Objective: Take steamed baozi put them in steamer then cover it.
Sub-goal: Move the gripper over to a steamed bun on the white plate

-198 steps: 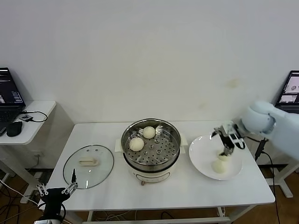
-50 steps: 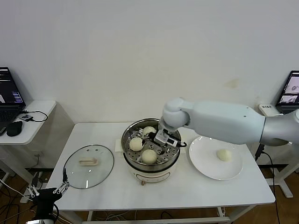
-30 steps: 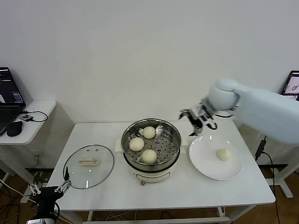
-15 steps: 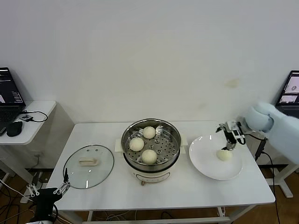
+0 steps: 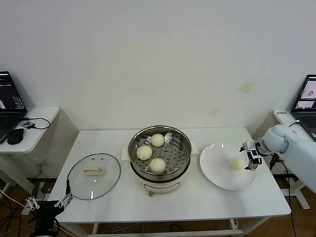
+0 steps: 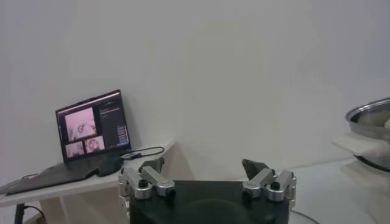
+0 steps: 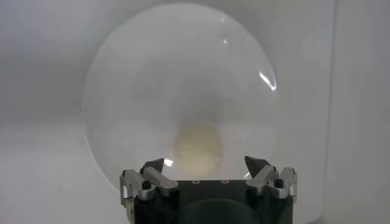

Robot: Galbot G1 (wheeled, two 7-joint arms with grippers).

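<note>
A plain white wall backs your white worktop (image 5: 173,202), with a laptop (image 5: 7,98) on a small side table at the far left.

At the centre of the worktop stands the steamer (image 5: 159,152), uncovered, with three steamed baozi (image 5: 158,165) on its perforated tray: one at the far side, one to the left, one at the near side. The fourth bun (image 5: 237,163) lies on the white plate (image 5: 217,173) to the right of the steamer, a little right of the plate's middle. The cover (image 5: 94,175) rests flat on the worktop to the left of the steamer, handle up.

Your right gripper (image 5: 251,157) hangs low over the right edge of the plate, just beside the bun, its fingers (image 7: 155,166) spread wide and holding nothing. In the right wrist view the bun (image 7: 197,148) sits ahead of the gripper (image 7: 207,165), in line with the gap between the fingers, not yet touched.

Your left gripper (image 5: 48,203) is parked raised at the near left corner of the worktop, fingers wide apart and empty (image 6: 206,168).
</note>
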